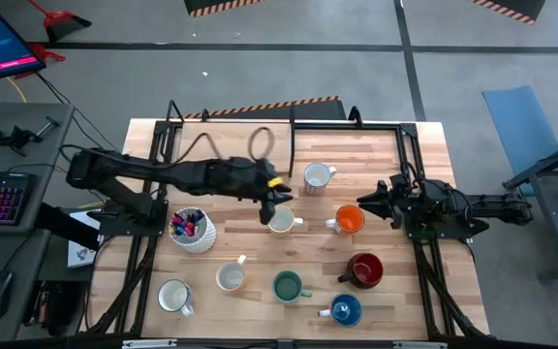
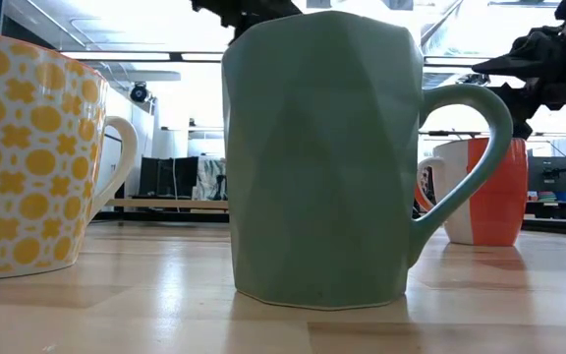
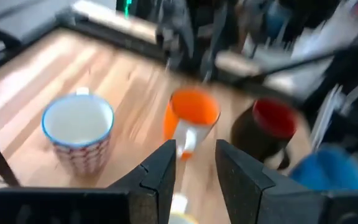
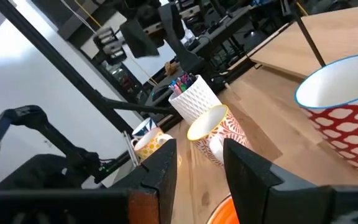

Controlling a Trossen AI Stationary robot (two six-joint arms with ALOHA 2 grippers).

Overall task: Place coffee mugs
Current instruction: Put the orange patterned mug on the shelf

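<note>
1. The left pincer (image 1: 277, 208) hangs over the middle of the desk (image 1: 376, 155), right above a cream mug (image 1: 282, 222); its fingers (image 3: 160, 177) stand apart with nothing between them.
2. The right pincer (image 1: 369, 202) sits at the desk's right side, just beside the orange mug (image 1: 349, 219); its fingers (image 4: 157, 171) are spread and empty.
3. A red-patterned white mug (image 1: 317, 176) stands farther back, between the two arms.
4. The dark red mug (image 1: 364, 269) is in front of the orange one, and the blue mug (image 1: 345, 310) lies nearer the front edge.
5. The green mug (image 1: 288, 286) stands left of the blue one, with a yellow-patterned mug (image 1: 231, 278) beside it and a white mug (image 1: 174, 296) at the front left.
6. A white perforated holder (image 1: 192, 231) with markers stands left of the cream mug.
</note>
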